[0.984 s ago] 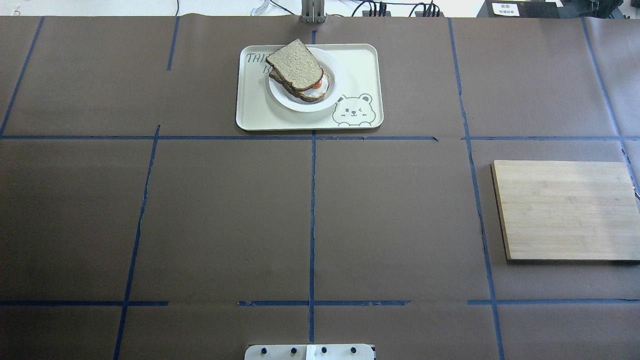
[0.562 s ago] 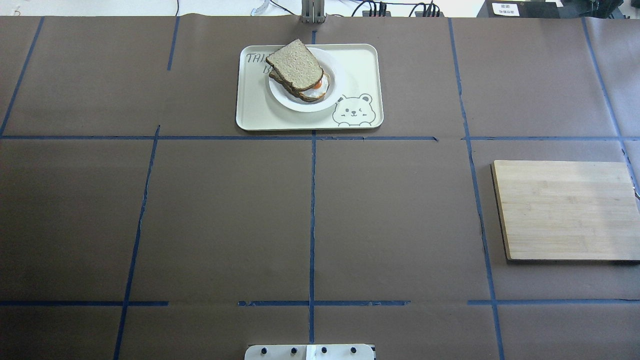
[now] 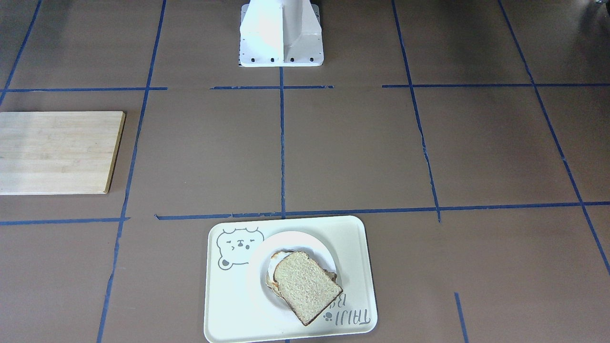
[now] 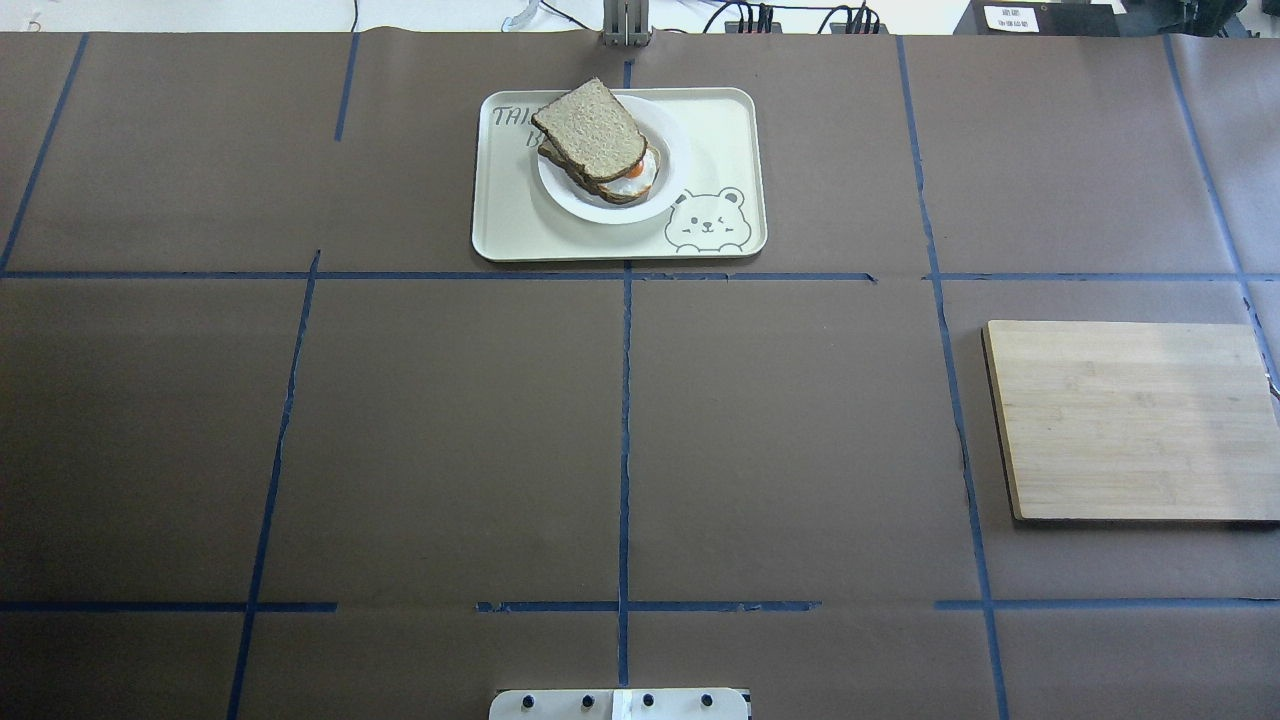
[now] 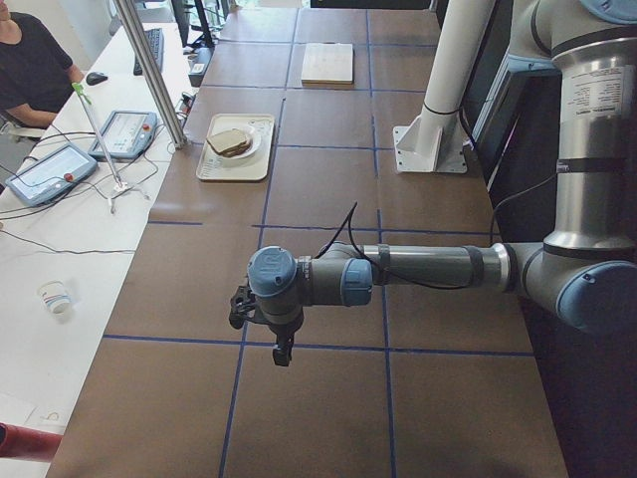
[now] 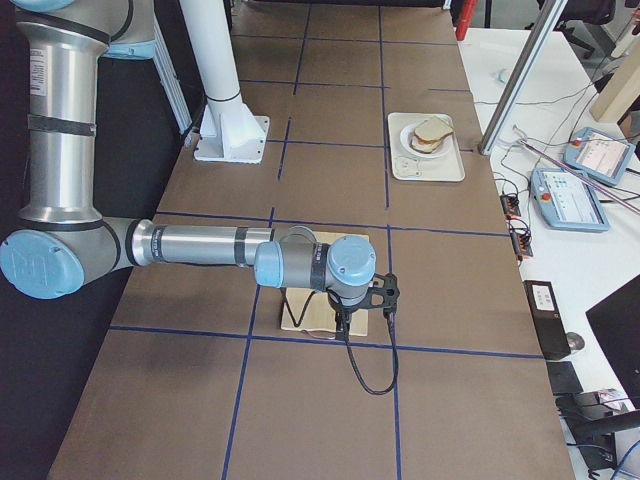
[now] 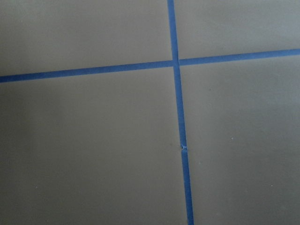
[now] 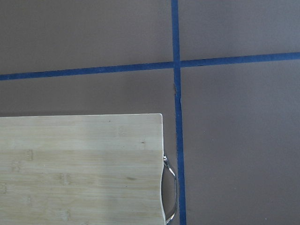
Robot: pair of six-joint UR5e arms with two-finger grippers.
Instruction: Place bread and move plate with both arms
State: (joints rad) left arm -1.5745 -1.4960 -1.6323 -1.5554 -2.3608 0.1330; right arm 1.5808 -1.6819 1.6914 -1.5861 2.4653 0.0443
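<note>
The bread (image 4: 590,125) lies tilted on top of an egg-topped slice (image 4: 632,180) on the white plate (image 4: 612,214). The plate sits on the cream bear tray (image 4: 720,130) at the far middle of the table. The bread (image 3: 305,286), plate (image 3: 257,267) and tray (image 3: 352,247) also show in the front view. My left gripper (image 5: 291,336) hovers over bare table far to the left. My right gripper (image 6: 386,300) hovers over the cutting board's outer end. Both show only in side views, and both are open.
A wooden cutting board (image 4: 1130,420) lies at the right, with a metal handle (image 8: 169,187) at its end. The white pedestal base (image 3: 281,38) stands at the near middle edge. A metal post (image 4: 625,25) stands behind the tray. An operator (image 5: 30,70) sits at a side desk.
</note>
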